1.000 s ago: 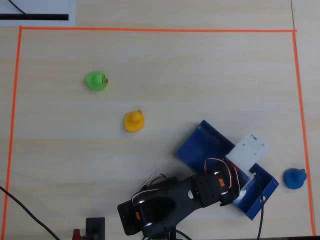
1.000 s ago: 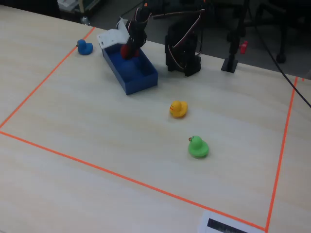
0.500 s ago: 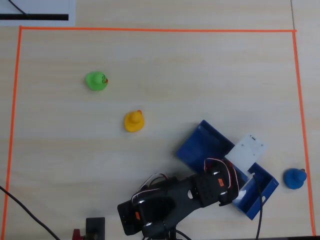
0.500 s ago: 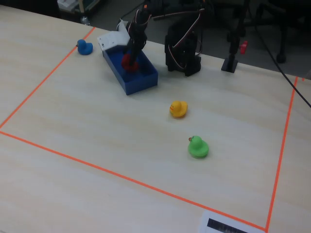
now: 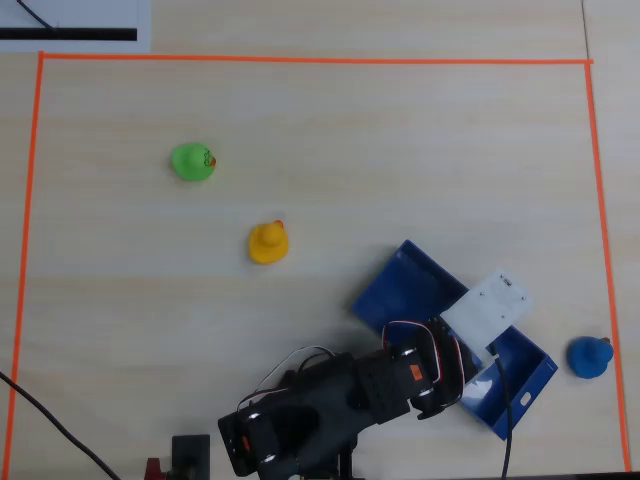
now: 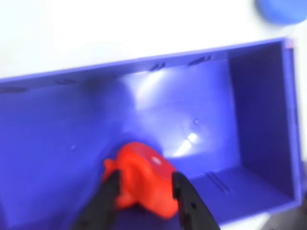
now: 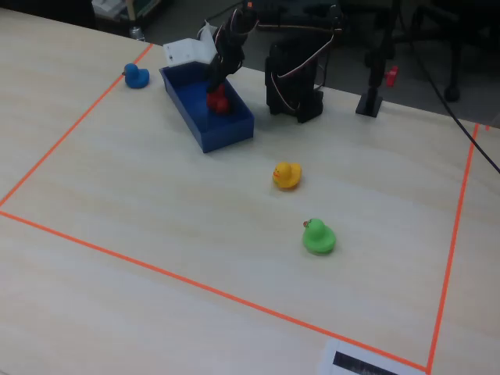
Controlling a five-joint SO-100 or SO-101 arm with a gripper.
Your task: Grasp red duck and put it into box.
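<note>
The red duck is between my gripper fingers, low inside the blue box. The black fingers sit against both of its sides. In the fixed view the red duck is within the walls of the box, under my gripper. I cannot tell whether it rests on the floor. In the overhead view the arm and its white wrist part cover the duck and the fingers. The box lies slanted at the lower right.
A blue duck stands just past the box's right end. A yellow duck and a green duck stand to the left of the box. Orange tape frames the workspace. The arm base is at the bottom.
</note>
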